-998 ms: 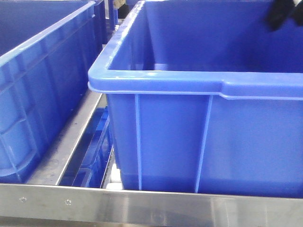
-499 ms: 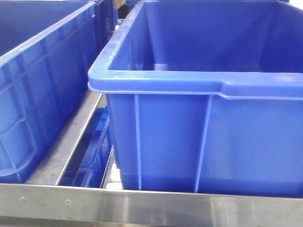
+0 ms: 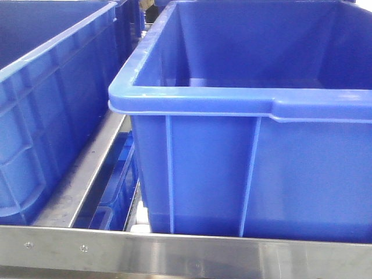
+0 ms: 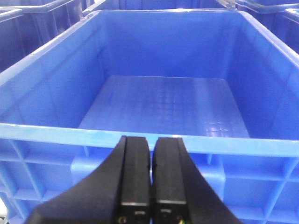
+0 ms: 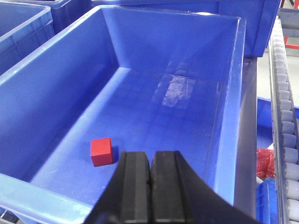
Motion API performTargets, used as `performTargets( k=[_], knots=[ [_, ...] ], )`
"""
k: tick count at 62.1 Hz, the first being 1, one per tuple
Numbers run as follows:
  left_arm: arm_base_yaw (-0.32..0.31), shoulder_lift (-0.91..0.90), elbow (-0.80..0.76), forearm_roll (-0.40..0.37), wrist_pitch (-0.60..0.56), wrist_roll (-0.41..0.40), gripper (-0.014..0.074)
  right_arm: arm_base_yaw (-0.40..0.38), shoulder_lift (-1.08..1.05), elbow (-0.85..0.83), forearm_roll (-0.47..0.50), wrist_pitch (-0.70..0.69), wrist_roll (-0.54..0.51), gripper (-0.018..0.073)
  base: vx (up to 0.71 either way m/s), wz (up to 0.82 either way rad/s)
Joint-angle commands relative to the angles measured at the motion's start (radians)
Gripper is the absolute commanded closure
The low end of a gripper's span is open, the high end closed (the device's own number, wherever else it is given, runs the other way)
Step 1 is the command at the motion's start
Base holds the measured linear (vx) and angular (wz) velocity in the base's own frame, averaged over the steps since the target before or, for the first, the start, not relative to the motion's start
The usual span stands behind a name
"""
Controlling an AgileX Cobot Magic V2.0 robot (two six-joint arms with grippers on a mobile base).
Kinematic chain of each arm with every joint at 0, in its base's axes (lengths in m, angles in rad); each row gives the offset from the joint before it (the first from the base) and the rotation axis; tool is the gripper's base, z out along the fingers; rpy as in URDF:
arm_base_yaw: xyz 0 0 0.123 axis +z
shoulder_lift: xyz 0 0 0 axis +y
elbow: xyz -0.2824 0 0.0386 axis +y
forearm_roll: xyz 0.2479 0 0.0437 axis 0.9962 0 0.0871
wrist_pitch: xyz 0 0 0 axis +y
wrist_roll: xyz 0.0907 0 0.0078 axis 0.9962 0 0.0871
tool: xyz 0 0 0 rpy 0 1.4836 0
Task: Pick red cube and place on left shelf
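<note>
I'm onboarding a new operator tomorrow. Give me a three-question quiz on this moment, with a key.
1. True or false: the small red cube lies on the floor of a big blue ribbed plastic crate.
2. The right gripper is: A open, B shut on the cube, C shut and empty.
3. What does the crate under the left gripper hold?

Key: 1 true. 2 C. 3 Nothing visible.

Crate [image 5: 56, 84] w/ red cube [image 5: 101, 152] is open on top, floor bare around cube, clear drop from above. Tall walls block side entry. Roller track [image 5: 285, 107] runs just past its right wall. On left shelf [image 3: 192, 256], narrow gap btwn two blue crates [image 3: 250, 168]; front rail crosses low.
</note>
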Motion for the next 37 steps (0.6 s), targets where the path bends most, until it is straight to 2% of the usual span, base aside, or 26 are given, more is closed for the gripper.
performTargets(
  k=[1,26,31,37],
  knots=[
    [-0.003,-0.013,0.024,-0.007,-0.08,-0.006,0.0506,-0.006,0.011,-0.026,-0.031,-0.079,-0.002,0.0512,0.0,0.0],
    [-0.003,-0.013,0.024,-0.007,-0.08,-0.006,0.0506,-0.011,0.013,-0.013,-0.022,-0.111,-0.006,0.0512,0.0,0.0],
    [-0.003,-0.013,0.024,-0.007,-0.08,-0.006,0.0506,-0.043,0.014,0.011,-0.001,-0.187,-0.067,0.0512,0.0,0.0],
    [-0.003,-0.013,0.024,-0.007,-0.08,-0.006,0.0506,-0.12,0.014,0.047,0.082,-0.308,-0.165,0.0512,0.0,0.0]
  ],
)
